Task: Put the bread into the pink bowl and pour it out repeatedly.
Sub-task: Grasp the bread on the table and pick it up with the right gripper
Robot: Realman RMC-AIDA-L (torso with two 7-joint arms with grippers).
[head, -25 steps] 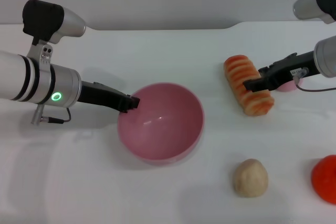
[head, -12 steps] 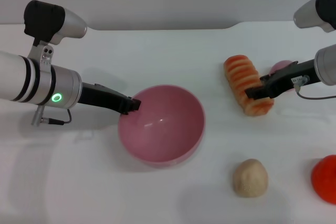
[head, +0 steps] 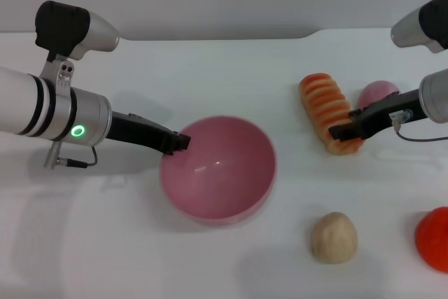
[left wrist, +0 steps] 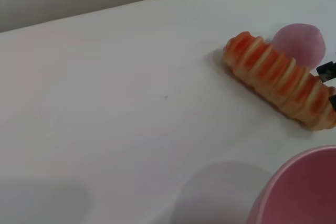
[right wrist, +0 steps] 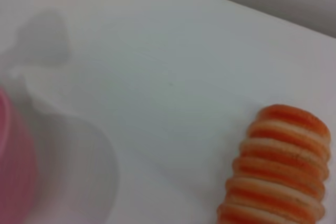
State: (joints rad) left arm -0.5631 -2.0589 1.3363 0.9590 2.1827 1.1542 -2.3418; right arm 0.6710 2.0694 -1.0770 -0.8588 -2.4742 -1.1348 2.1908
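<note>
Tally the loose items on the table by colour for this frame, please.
Pink: 2, the pink bowl and a small dome
Orange-and-cream striped: 1, the bread
Tan: 1, a round bun
Red-orange: 1, an object cut off at the edge
Total: 5

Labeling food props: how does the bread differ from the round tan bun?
The bread is long and ridged; the bun is a smooth ball. The bread is orange-and-cream striped; the bun is plain tan. The right claw sits at the bread's near end; nothing touches the bun. Both rest on the white table, outside the pink bowl.
</note>
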